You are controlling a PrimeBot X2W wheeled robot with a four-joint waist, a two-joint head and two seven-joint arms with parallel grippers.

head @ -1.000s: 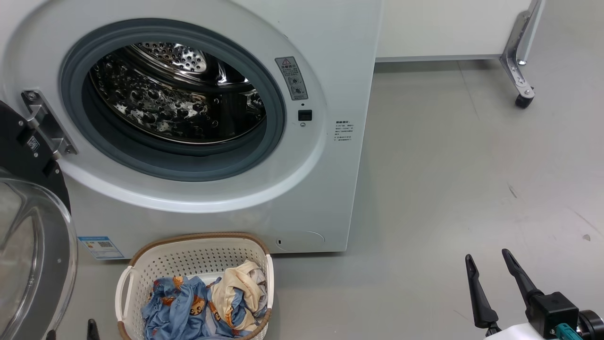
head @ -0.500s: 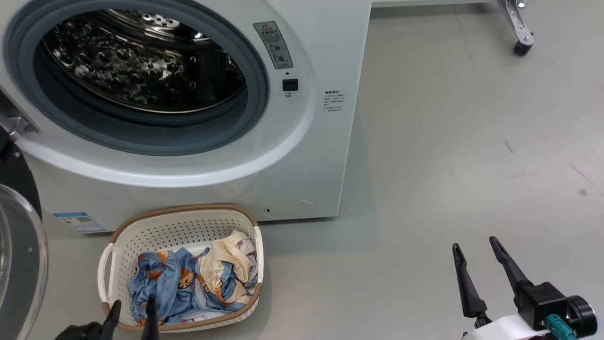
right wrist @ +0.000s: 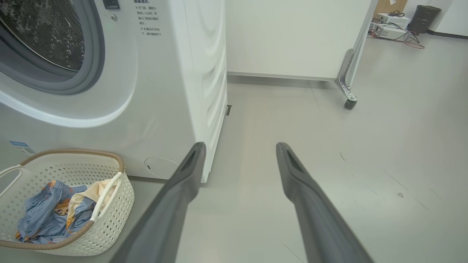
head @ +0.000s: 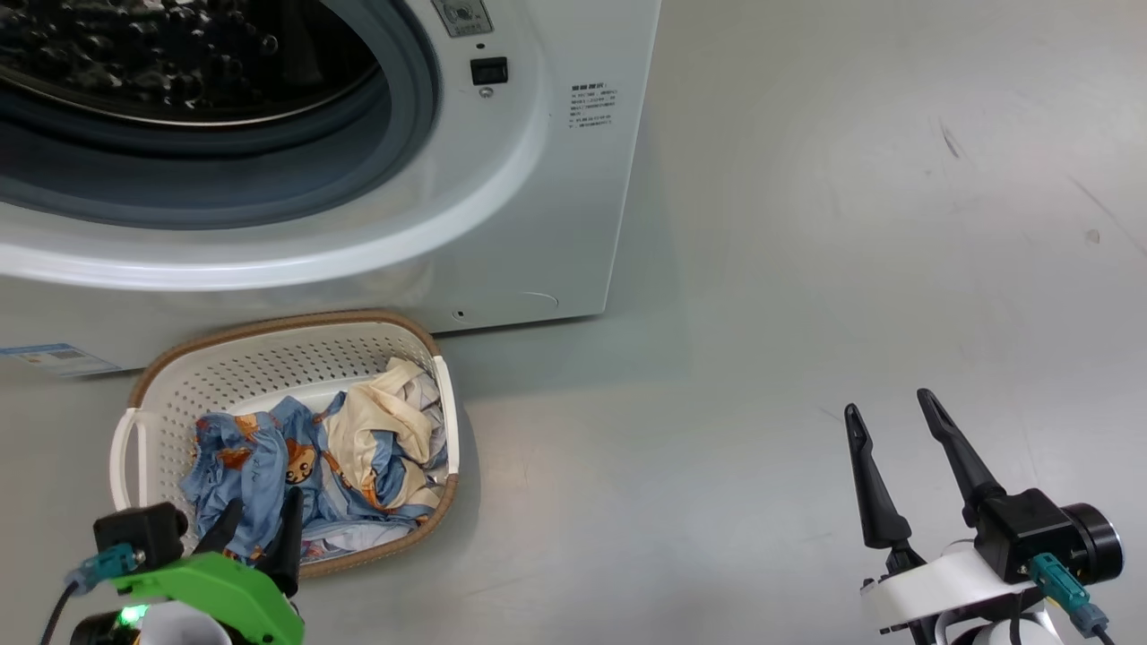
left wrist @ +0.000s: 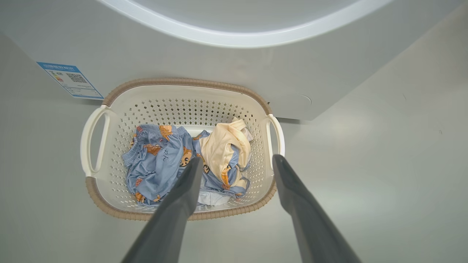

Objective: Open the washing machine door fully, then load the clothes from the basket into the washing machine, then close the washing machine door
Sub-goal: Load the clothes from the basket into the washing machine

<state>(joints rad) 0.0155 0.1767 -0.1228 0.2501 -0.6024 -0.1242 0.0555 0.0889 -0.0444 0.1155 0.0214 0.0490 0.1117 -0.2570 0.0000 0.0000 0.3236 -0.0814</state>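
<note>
Clothes are seen heaped just beyond the left jaws, which are spread wide and empty, one finger lined over the blue fabric. They are held in the basket, set just before the washing machine. The right jaws, likewise parted and empty, are seen well aside over floor.
</note>
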